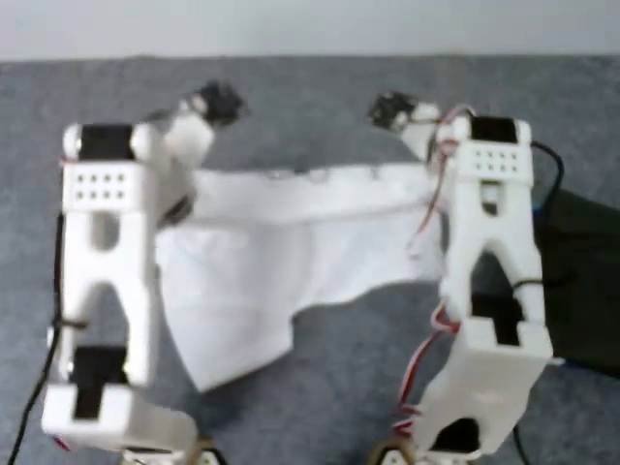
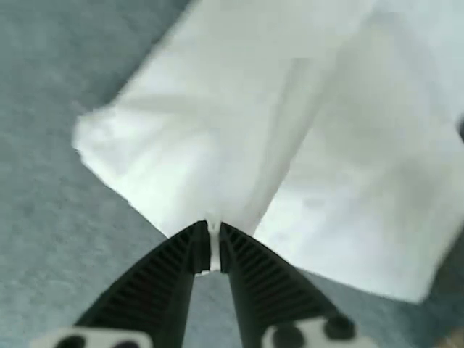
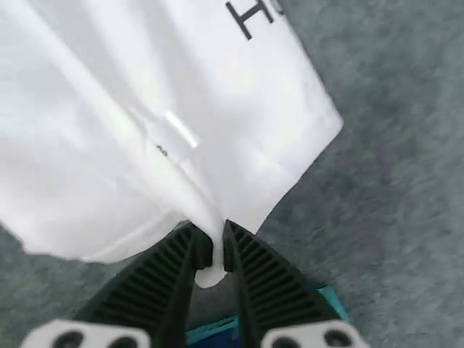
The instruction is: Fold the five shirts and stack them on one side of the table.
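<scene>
A white shirt hangs stretched between both arms over the grey table, its lower part draping toward the front. My left gripper is shut on the shirt's edge, the cloth pinched between its black fingers. My right gripper is shut on another edge of the same white shirt, which has dark print and a small label. In the high view the left arm stands at the left and the right arm at the right.
A dark garment lies at the table's right edge beside the right arm. Grey table surface shows in front of the shirt and behind it. A blue-green patch lies below the right gripper.
</scene>
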Robot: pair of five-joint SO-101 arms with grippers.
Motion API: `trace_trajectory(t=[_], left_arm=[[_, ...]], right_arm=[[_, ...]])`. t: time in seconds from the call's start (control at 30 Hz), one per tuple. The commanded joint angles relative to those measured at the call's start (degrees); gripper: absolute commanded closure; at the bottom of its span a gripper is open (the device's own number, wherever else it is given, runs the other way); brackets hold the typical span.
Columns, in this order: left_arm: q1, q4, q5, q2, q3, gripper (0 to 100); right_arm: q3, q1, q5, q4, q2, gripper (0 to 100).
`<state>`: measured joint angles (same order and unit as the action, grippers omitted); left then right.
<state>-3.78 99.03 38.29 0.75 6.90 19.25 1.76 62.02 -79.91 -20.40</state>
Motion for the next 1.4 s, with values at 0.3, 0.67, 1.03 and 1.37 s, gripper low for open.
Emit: trace_trajectory(t=[0.3,0.67,1.03,1.37], left_arm=[[0.8,-5.1,1.0,-20.4,-36.7,99],[1.7,-5.5,1.1,-22.4,-43.0,98],[1.7,1.5,0.8,-30.2,-38.0,84],[-8.8,-4.3,-10.3,-35.7,-30.7,92]], right_arm=[[0.4,4.0,0.6,-7.8,-2.0,98.7],[0.4,4.2,2.5,-11.6,-2.4,94.2],[0.9,5.8,2.3,-15.2,1.4,75.4],[0.9,-13.4,-11.9,-15.3,4.4,99.1]])
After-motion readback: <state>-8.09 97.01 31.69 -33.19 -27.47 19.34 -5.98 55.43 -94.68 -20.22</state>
